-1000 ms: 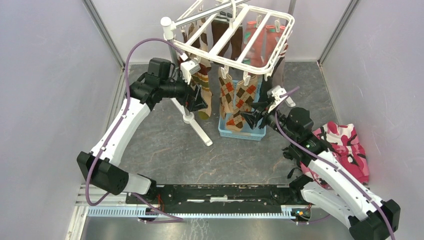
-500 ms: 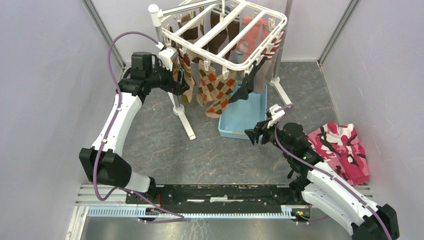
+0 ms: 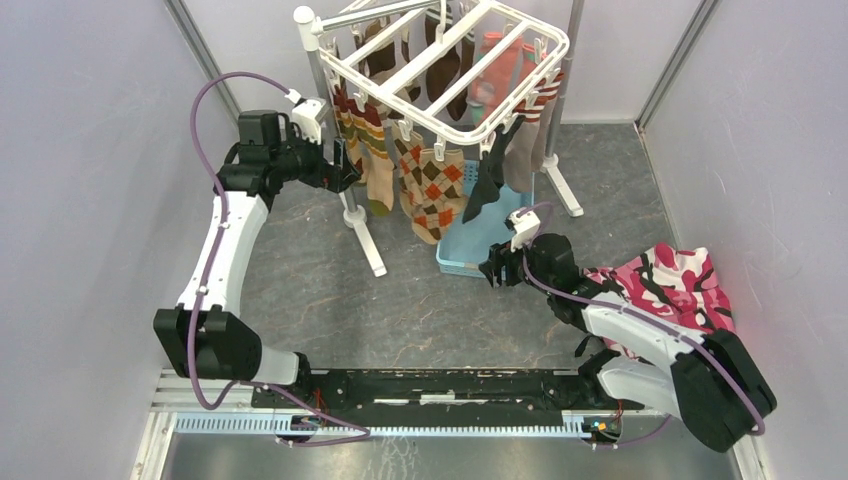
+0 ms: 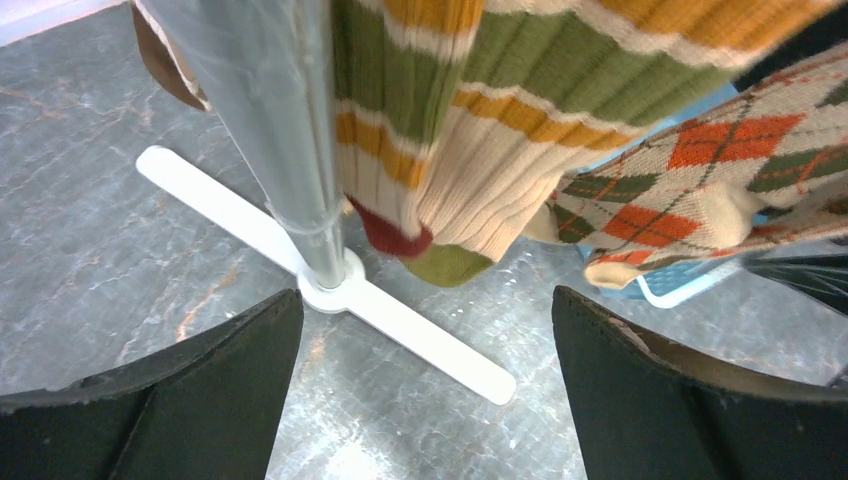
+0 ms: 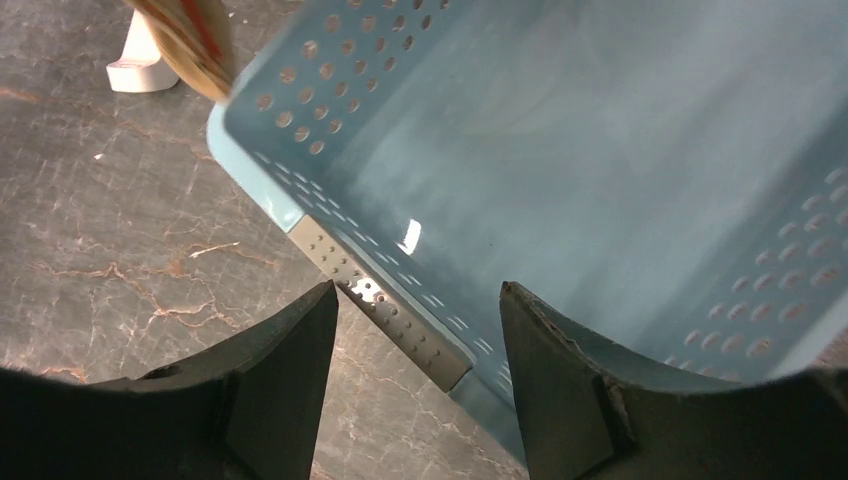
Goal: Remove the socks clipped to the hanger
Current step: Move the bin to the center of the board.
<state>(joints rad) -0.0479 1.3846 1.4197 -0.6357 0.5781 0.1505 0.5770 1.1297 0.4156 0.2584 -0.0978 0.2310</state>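
1. The hanger (image 3: 560, 40), a white barred frame, hangs on the grey pole stand (image 3: 350, 205) at the rear of the counter (image 3: 320, 290).
2. The socks remain clipped under the frame. A striped sock (image 4: 450, 150) is beside the pole, argyle socks (image 3: 435, 190) are at the front, a black sock (image 3: 487, 190) is to their right, and brown and coral ones are behind.
3. The light blue basket (image 5: 560, 150) stands on the counter beneath the hanger's near right side. The right wrist view shows its perforated walls and smooth floor. An argyle toe hangs over one corner.
4. The left fingers (image 4: 200, 400) are spread wide and grip nothing. They face the pole and striped sock.
5. The right fingers (image 5: 270, 380) are apart and grip nothing, poised over the basket's near rim.
6. The camouflage cloth heap (image 3: 690, 290) lies on the counter to the right of the basket.
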